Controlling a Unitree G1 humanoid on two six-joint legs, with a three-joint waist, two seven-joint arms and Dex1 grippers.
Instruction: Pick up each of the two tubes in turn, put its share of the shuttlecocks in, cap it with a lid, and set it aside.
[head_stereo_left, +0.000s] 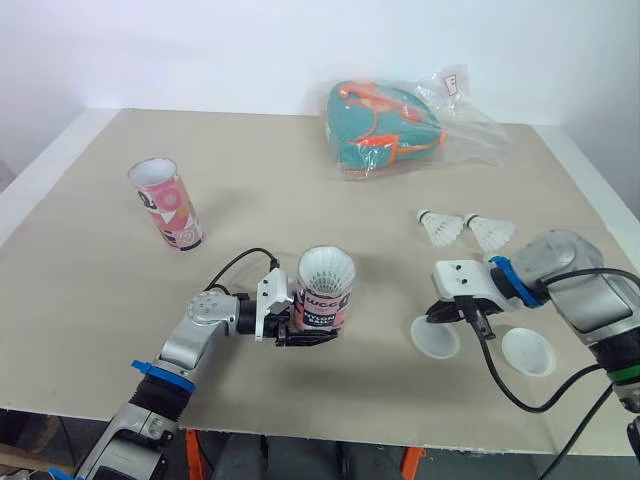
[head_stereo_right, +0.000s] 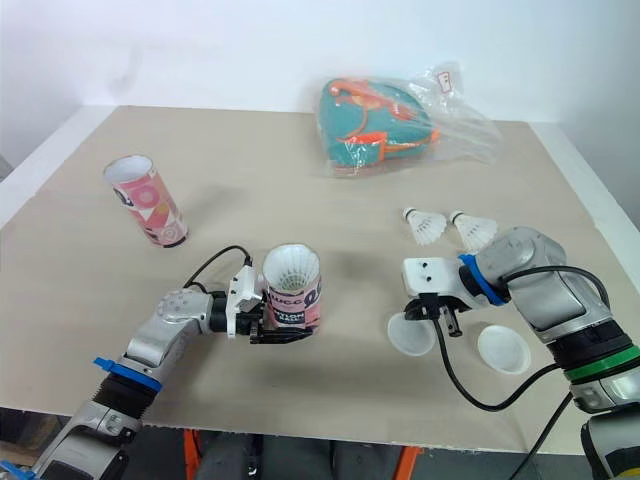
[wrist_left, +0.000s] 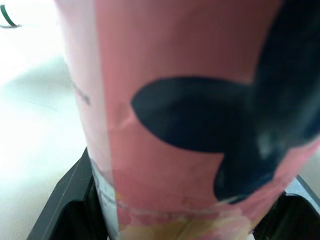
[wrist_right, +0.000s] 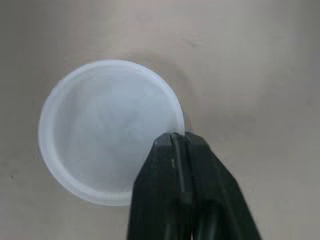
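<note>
A pink tube (head_stereo_left: 323, 302) stands upright near the table's front, with white shuttlecock feathers (head_stereo_left: 327, 268) showing in its open mouth. My left gripper (head_stereo_left: 306, 326) is shut on its lower part; in the left wrist view the tube (wrist_left: 175, 125) sits between the black fingers (wrist_left: 65, 210). To the right, my right gripper (head_stereo_left: 447, 316) is shut on the rim of a white lid (head_stereo_left: 434, 339); the right wrist view has the fingertips (wrist_right: 175, 142) pressed together at the lid's (wrist_right: 100, 130) edge. A second lid (head_stereo_left: 528, 351) lies beside it. A second pink tube (head_stereo_left: 166, 204) stands open at the far left.
Two loose shuttlecocks (head_stereo_left: 440, 228) (head_stereo_left: 490, 232) lie side by side behind my right gripper. A teal and orange pouch in a clear plastic bag (head_stereo_left: 385, 128) rests at the back. The table's front edge (head_stereo_left: 400, 425) runs close below both grippers.
</note>
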